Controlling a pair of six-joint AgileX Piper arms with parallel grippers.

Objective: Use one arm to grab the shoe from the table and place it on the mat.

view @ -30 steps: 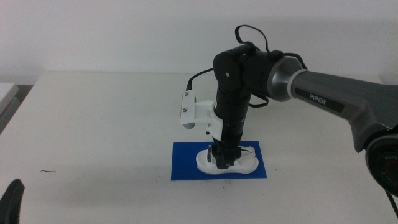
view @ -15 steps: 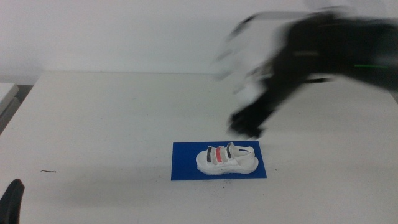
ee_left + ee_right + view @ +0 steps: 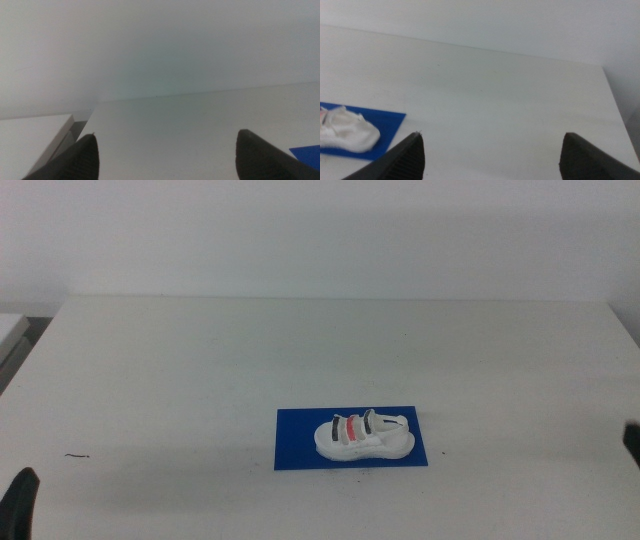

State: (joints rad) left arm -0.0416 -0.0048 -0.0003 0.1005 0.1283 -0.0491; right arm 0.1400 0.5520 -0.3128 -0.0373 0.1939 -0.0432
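Note:
The white shoe [image 3: 362, 436] with two dark straps and one red strap lies on its sole on the dark blue mat [image 3: 295, 450], at the front middle of the white table [image 3: 200, 370]. No gripper touches it. My left gripper [image 3: 20, 502] shows only as a dark tip at the bottom left corner; in the left wrist view [image 3: 167, 155] it is open and empty, with a mat corner [image 3: 306, 154] in sight. My right gripper [image 3: 633, 442] is a dark sliver at the right edge; in the right wrist view [image 3: 492, 155] it is open and empty, well away from the shoe [image 3: 345, 132] and mat [image 3: 387, 125].
A small dark mark [image 3: 77, 455] lies on the table at the front left. A lower white surface [image 3: 10, 330] stands beside the table's left edge and also shows in the left wrist view [image 3: 35, 135].
The right gripper let go of the shoe on the mat, rose, and the arm swung back out to the right. The shoe stays on the mat. The left arm has not moved.

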